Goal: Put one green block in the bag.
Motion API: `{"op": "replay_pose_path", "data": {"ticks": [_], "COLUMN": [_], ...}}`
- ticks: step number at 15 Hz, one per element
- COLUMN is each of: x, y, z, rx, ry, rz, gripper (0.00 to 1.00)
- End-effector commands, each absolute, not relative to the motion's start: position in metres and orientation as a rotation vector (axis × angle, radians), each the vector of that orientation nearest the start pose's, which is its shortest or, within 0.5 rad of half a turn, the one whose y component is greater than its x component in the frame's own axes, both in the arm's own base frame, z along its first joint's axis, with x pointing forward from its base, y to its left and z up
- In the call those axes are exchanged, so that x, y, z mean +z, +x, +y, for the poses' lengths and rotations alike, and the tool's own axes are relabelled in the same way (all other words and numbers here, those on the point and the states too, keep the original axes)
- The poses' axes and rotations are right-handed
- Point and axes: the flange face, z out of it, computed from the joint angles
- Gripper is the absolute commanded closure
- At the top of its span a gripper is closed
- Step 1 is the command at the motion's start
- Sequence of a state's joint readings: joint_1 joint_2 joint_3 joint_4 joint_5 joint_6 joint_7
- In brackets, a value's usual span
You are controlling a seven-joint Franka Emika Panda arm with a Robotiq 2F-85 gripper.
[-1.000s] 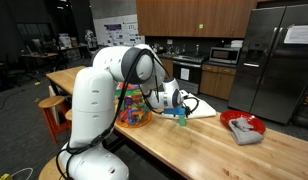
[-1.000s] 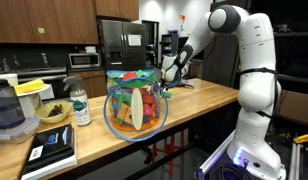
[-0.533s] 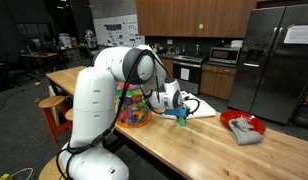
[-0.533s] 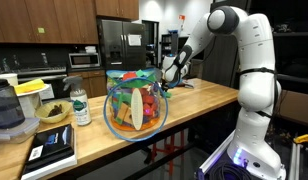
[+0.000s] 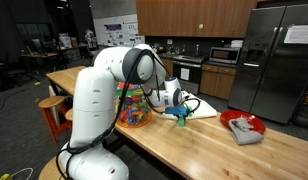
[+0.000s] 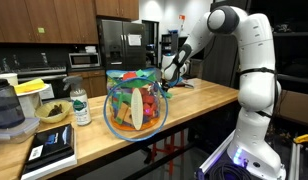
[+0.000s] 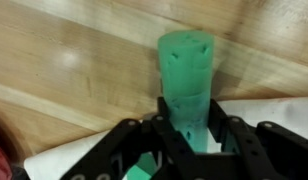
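In the wrist view a light-green block [image 7: 189, 70] stands between the black fingers [image 7: 166, 135] of my gripper [image 7: 191, 125], which is shut on it just over the edge of a white sheet [image 7: 269, 110]. In an exterior view the gripper [image 5: 179, 113] is low over the wooden counter [image 5: 194, 145] with the green block [image 5: 180, 117] at its tip, just right of the bag [image 5: 134, 108]. The clear bag [image 6: 134, 100] full of coloured blocks stands upright nearer the camera than the gripper [image 6: 164, 85].
A red bowl with grey cloth [image 5: 242, 127] sits further along the counter. Another green piece [image 7: 144, 172] lies on the white sheet [image 5: 199, 107] below the jaws. A bottle [image 6: 81, 107], a blender [image 6: 6, 110] and a book [image 6: 52, 150] stand beside the bag.
The jaws have closed on the green block. The arm has hardly moved.
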State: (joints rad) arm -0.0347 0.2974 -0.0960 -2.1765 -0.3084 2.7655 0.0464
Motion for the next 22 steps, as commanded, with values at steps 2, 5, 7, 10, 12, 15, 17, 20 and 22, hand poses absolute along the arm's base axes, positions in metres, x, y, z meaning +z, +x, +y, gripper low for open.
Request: {"op": "replay_pose_path", "data": {"ticks": [2, 5, 7, 10, 12, 15, 17, 20, 22], "x": [0.295, 0.306, 0.314, 0.327, 0.340, 0.366, 0.386, 0.415, 0.435], "y": [0.581, 0.582, 0.581, 0.577, 0.574, 0.570, 0.564, 0.548, 0.534], "z": [-0.060, -0.050, -0.041, -0.024, -0.012, 0.007, 0.018, 0.029, 0.033], "rx": [-0.326, -0.279, -0.264, -0.279, -0.334, -0.447, -0.540, -0.664, -0.744], "ry": [-3.343, -3.362, -3.372, -3.386, -3.392, -3.385, -3.379, -3.373, -3.368], "rz": [-0.219, -0.252, -0.283, -0.346, -0.380, -0.415, -0.416, -0.416, -0.401], "gripper": [0.84, 0.84, 0.84, 0.84, 0.84, 0.84, 0.84, 0.84, 0.84]}}
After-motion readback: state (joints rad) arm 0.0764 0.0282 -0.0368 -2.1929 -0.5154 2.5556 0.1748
